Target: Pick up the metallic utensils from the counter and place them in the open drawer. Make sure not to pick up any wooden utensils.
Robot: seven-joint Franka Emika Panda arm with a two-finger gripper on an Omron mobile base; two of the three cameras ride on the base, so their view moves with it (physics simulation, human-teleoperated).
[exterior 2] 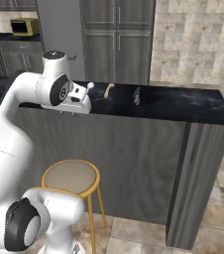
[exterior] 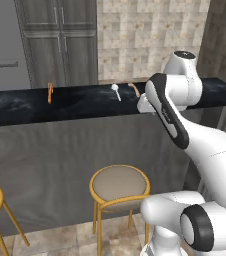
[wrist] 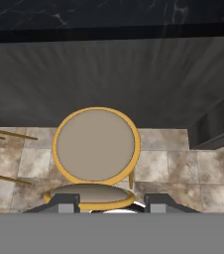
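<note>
Two yellow-rimmed stools (exterior: 120,187) before counter (exterior: 60,102), pincer (wrist: 112,202) above one

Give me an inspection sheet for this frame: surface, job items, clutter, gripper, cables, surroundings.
Surface: black marbled counter over a grey panel front.
Job's things: silver spoon and orange utensil lie on the counter, apart; wooden utensil lies just beside the spoon. None grasped.
Clutter: a small dark item on the counter, too small to identify.
Gripper: gripper points down at a stool in front of the counter; fingers apart, nothing between them.
Cables: nothing seen.
Surroundings: yellow-framed stools, grey cabinets, tiled wall and floor.
</note>
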